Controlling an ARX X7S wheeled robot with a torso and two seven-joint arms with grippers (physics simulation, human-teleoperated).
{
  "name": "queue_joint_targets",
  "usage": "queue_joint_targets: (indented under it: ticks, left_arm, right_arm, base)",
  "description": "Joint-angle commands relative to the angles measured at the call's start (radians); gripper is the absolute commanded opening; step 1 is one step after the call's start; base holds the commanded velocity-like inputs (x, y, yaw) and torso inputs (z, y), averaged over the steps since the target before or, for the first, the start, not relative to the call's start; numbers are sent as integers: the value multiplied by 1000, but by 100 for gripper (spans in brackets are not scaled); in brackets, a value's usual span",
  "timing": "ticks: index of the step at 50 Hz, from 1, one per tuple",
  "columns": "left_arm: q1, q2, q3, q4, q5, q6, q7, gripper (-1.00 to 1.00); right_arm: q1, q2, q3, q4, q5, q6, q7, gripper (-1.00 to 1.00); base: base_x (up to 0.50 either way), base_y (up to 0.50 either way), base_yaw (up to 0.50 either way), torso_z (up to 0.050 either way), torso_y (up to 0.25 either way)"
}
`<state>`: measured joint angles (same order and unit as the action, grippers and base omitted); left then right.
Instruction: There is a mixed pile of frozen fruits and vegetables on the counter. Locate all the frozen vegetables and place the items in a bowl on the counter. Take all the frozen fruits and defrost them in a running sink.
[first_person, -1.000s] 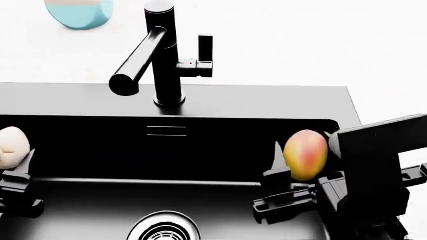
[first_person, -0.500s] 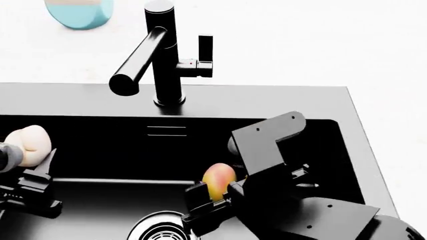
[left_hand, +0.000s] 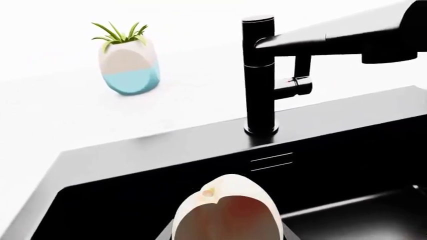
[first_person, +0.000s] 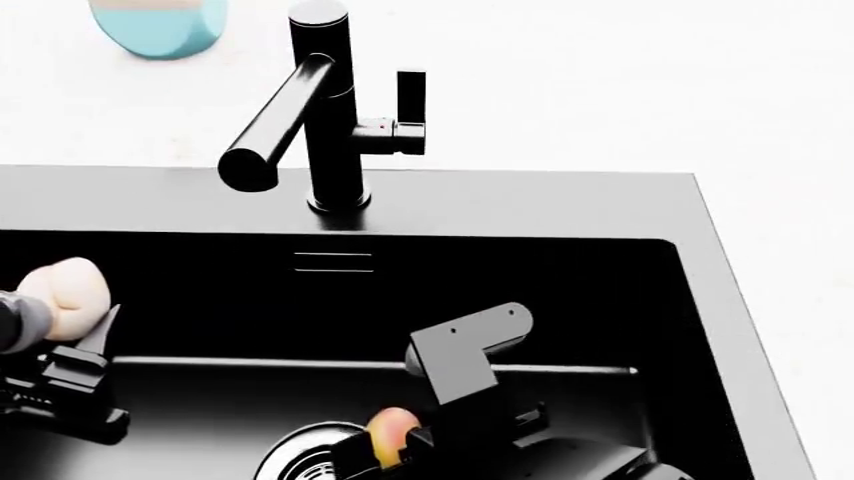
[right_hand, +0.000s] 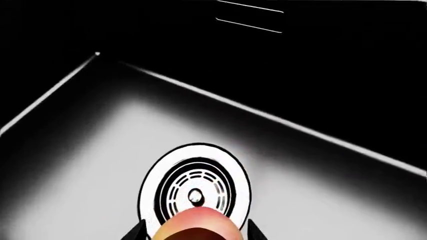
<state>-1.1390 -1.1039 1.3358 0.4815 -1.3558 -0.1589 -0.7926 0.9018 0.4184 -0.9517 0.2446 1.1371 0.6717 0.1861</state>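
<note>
Now, in the left wrist view, the left pincer (left_hand: 227, 235) pinches a pale peach (left_hand: 225, 210) above the sink (left_hand: 133, 165). In the head view, the right pincer (first_person: 387, 450) grips a mango (first_person: 391, 433) near the drain (first_person: 300, 455). In the right wrist view, the drain lies just beyond it; releasing seems next.

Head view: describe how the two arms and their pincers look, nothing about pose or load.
Both are mostly matte black. The right arm carries a flat angular bracket with rounded corners and small screw holes. The left pincer has tapered, pointed fingers on a ribbed block, behind a grey rounded link. No cables or markings show.
</note>
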Motion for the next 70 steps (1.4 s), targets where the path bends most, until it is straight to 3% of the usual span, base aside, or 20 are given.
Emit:
queue_joint_targets:
  ticks: [1, 2, 17, 28, 35, 49, 70]
  left_arm:
    - [-8, 10, 3, -11, -22, 1, -22, -100]
    - [-8, 12, 3, -13, -22, 0, -22, -100]
    - [0, 22, 11, -18, -20, -11, -8, -100]
    - [10, 96, 42, -86, -23, -52, 49, -100]
    - [-7, 162, 57, -168, -29, -93, 104, -100]
    - [24, 258, 77, -403, -26, -94, 202, -100]
    - [82, 401, 112, -698, -17, -103, 312, -100]
  right_arm:
    - [-4, -18, -10, 28, -30, -10, -18, -100]
    - [-3, -15, -10, 19, -30, -7, -13, 100]
    - [-8, 76, 66, -192, 38, -8, 99, 100]
    - [-19, 272, 234, -561, 194, -32, 318, 100]
    - [16, 369, 271, -695, 223, 18, 468, 100]
    - [-26, 511, 394, -816, 333, -55, 553, 100]
    - [17, 557, 427, -834, 400, -37, 574, 100]
  base:
    - [0, 0, 0, 0, 0]
    - [0, 0, 0, 0, 10]
    - [0, 0, 0, 0, 0]
    - [0, 0, 0, 0, 0]
    - [0, 0, 0, 0, 0]
    - [0, 0, 0, 0, 0]
    - [0, 0, 0, 0, 0]
